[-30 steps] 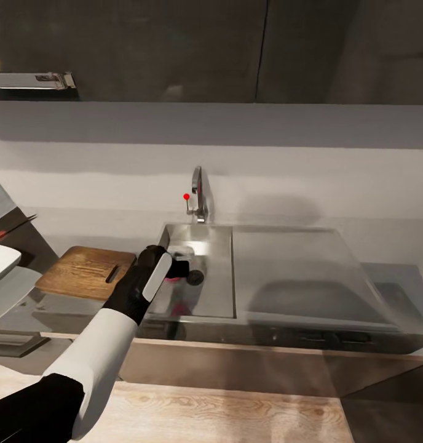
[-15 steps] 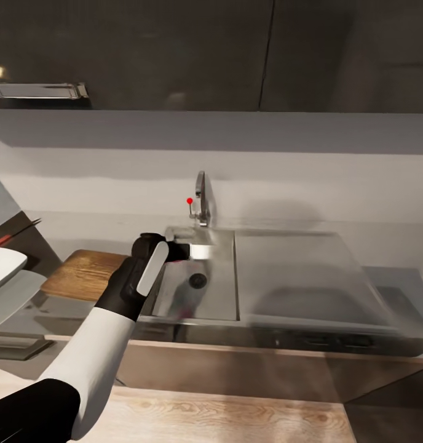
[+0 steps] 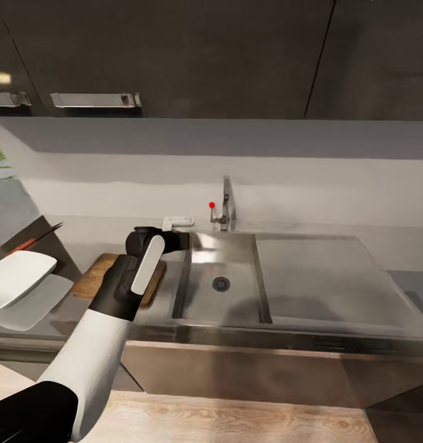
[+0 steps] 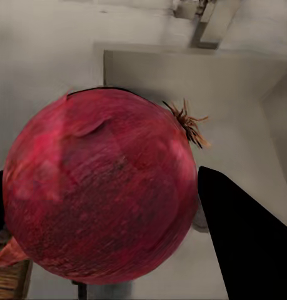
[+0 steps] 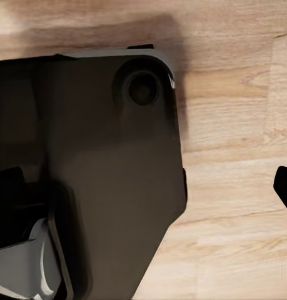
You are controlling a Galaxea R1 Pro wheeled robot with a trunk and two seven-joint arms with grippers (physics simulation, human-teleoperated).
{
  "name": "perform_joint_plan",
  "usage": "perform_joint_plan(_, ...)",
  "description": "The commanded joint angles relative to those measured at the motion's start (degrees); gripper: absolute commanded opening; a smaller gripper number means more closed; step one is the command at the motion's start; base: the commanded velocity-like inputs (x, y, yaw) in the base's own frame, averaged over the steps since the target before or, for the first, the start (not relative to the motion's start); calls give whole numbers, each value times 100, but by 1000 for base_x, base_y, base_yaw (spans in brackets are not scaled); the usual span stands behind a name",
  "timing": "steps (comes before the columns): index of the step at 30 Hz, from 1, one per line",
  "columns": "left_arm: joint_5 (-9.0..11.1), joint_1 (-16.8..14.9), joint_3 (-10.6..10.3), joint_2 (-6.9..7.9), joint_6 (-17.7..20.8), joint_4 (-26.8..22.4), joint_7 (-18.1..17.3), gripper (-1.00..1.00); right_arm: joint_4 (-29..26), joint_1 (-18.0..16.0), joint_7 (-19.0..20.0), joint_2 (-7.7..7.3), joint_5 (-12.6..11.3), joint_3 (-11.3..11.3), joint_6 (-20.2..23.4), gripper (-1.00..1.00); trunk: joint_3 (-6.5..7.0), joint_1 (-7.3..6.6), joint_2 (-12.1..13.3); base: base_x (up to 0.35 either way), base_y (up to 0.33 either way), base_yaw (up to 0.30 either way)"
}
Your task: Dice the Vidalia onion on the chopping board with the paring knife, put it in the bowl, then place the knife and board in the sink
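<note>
In the left wrist view the Vidalia onion (image 4: 99, 194), round with dark red skin and a dry root tuft, sits between the dark fingers (image 4: 249, 244). My left gripper (image 3: 176, 241) is shut on it, above the left rim of the sink (image 3: 236, 307), whose drain (image 3: 221, 283) lies bare. The brown chopping board (image 3: 94, 278) lies left of the basin, partly behind my left forearm. Further left are the white bowl (image 3: 18, 277) and the red-handled paring knife (image 3: 28, 244) on the dark countertop (image 3: 70, 307). My right gripper (image 5: 146, 187) hangs open over the robot's dark base and wooden floor.
The chrome tap (image 3: 225, 206) with its red-tipped lever stands behind the basin, and a small white object (image 3: 177, 221) sits beside it. The flat drainboard (image 3: 328, 277) stretches to the right. Dark wall cabinets (image 3: 174, 55) hang overhead.
My left gripper has risen out of the basin with the onion and moved left to the sink's rim. The head view has panned left, so everything sits further right.
</note>
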Motion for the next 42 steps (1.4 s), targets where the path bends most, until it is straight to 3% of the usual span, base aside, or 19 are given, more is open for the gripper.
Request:
perform_joint_plan(1,51,-3,-5,2,15,-16,50,-100,1,-3,-31,2,61,-38,-12,100,1,2,-7,0,302,0)
perform_joint_plan(17,52,7,1,46,15,-52,49,-100,1,2,-31,0,55,-43,-17,100,144,2,-7,-222,173,0)
perform_joint_plan(29,59,9,1,81,15,6,46,-100,-8,4,-31,9,52,-47,-17,100,232,2,-7,-19,277,0)
perform_joint_plan(42,60,18,1,137,15,29,46,-100,-61,3,-31,4,39,-74,-25,100,262,2,-7,-45,12,0)
